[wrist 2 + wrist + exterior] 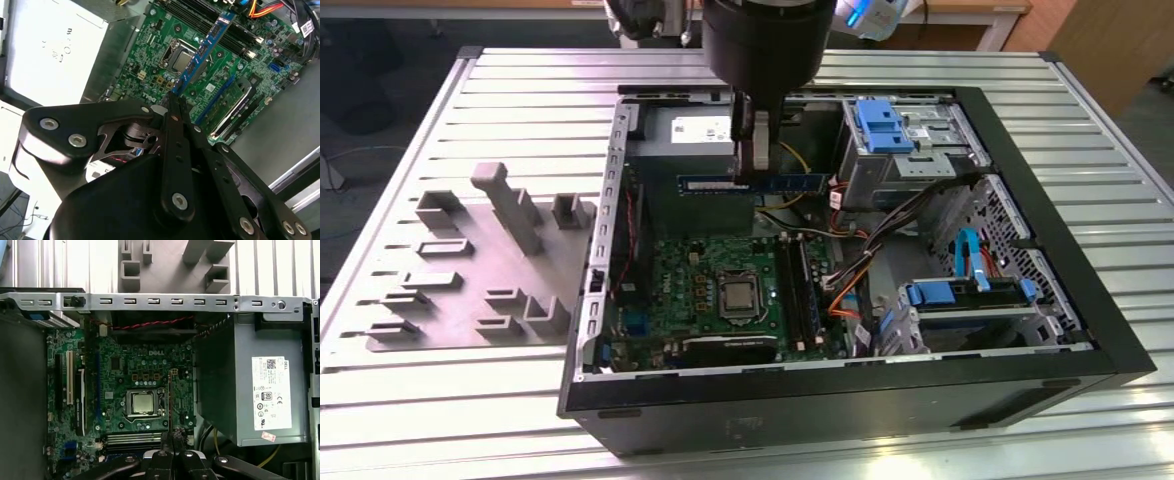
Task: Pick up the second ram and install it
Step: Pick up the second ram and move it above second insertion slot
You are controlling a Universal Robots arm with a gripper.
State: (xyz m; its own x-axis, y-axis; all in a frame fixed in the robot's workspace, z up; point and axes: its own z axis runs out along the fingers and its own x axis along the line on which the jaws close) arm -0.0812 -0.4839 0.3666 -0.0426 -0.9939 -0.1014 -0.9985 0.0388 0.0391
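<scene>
Plainly the gripper [751, 172] is clenched on the second ram [790, 183], its jaws pinching the board's flat faces near mid-length. The stick hangs in the air inside the open computer case [854, 405], above the motherboard [700, 265] and touching nothing but the jaws.

In the exterior view its long axis runs nine-to-three, level, just off the power supply [694, 130], which sits at eleven o'clock from the grip. The black memory slots [793, 285] lie between five and six o'clock from the stick, beside the processor socket [738, 297], and they run roughly twelve-to-six. So stick and slots look about a quarter turn out of line (a judgement from the angles, not a measured thing).

Both wrist views bear this out. In the second wrist view the blue board [202, 50] reaches straight out from the closed jaws over the green circuitry. In the first wrist view it shows edge-on as a thin line [170, 400] crossing the direction of the slots [132, 437]
</scene>
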